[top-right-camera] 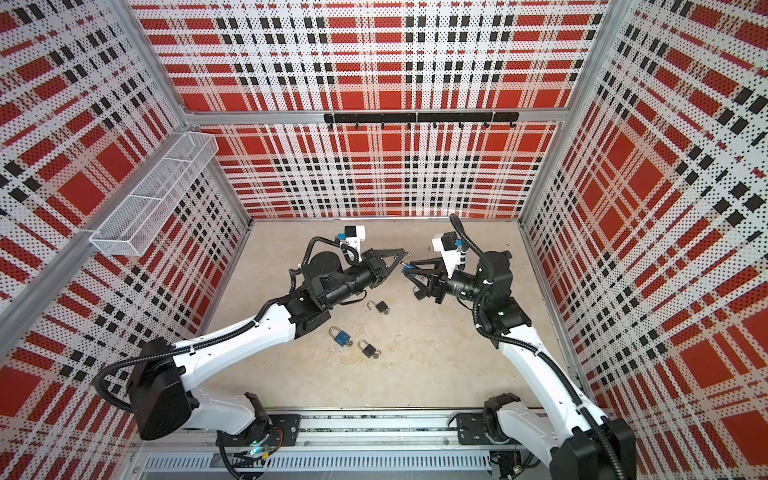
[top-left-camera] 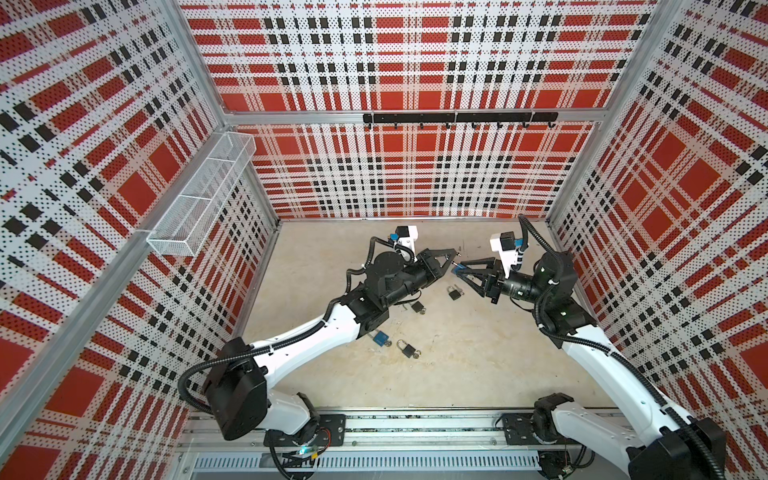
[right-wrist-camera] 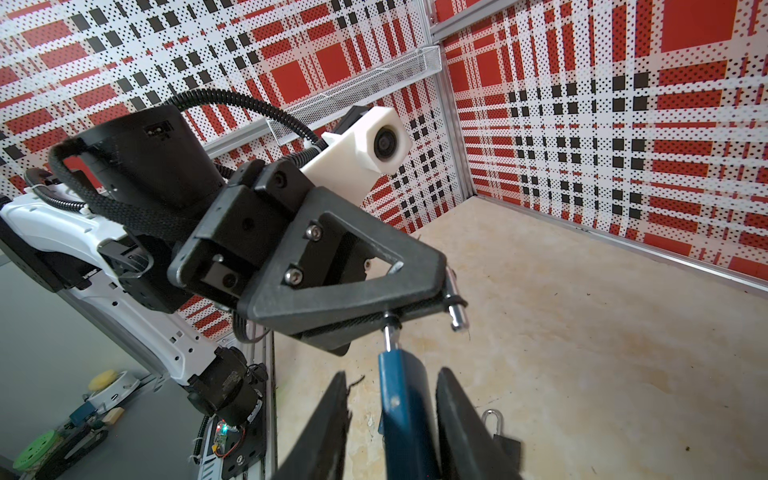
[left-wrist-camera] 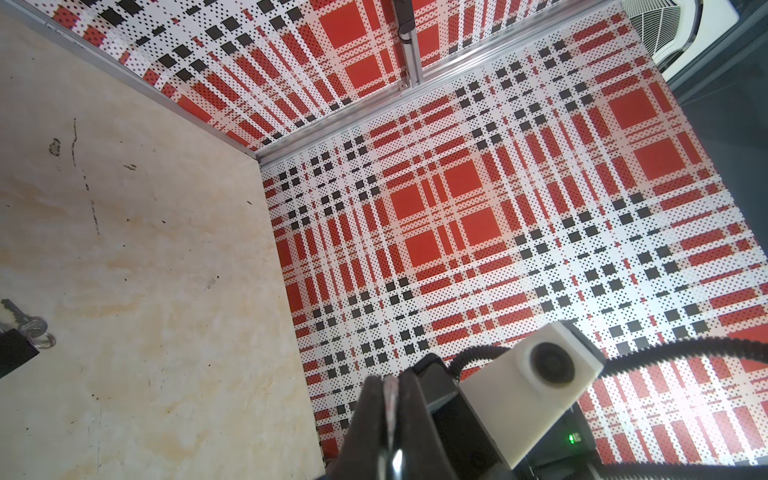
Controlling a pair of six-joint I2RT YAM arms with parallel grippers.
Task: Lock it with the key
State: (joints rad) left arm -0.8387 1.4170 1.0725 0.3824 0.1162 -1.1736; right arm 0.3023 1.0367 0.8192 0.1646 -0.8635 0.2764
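Blue-bodied padlock (right-wrist-camera: 405, 415) with a silver shackle (right-wrist-camera: 389, 334) is up off the beige marbled tabletop (top-left-camera: 478, 353), hanging in mid-air between the two arms, towards the back of the cell! The left gripper (top-left-camera: 453, 255) has its black triangular fingers (right-wrist-camera: 353, 291) pressed together on that shackle, a firm pinch. The right wrist view shows one leg running from the blue body up into the grip and the free end poking out past the fingertip, so the shackle stands open.

The right gripper (right-wrist-camera: 390, 372) faces it from the opposite side, tip to tip, and its two fingers (right-wrist-camera: 457, 415) bracket the blue body. One finger sits right against it, but on the other side a strip of tabletop shows through. Clamped or only flanking? I cannot tell.

Down on the table, a black padlock (top-left-camera: 454, 293) lies just below the right gripper, and a second black padlock (top-left-camera: 417, 307) lies beside the left arm's wrist. Further forward, a second blue padlock (top-left-camera: 380, 337) and a third black padlock (top-left-camera: 408, 349) lie near each other. The left wrist view catches a silver key (left-wrist-camera: 25, 322) on its ring, lying flat against the corner of one of the black padlocks, though which one I cannot tell.
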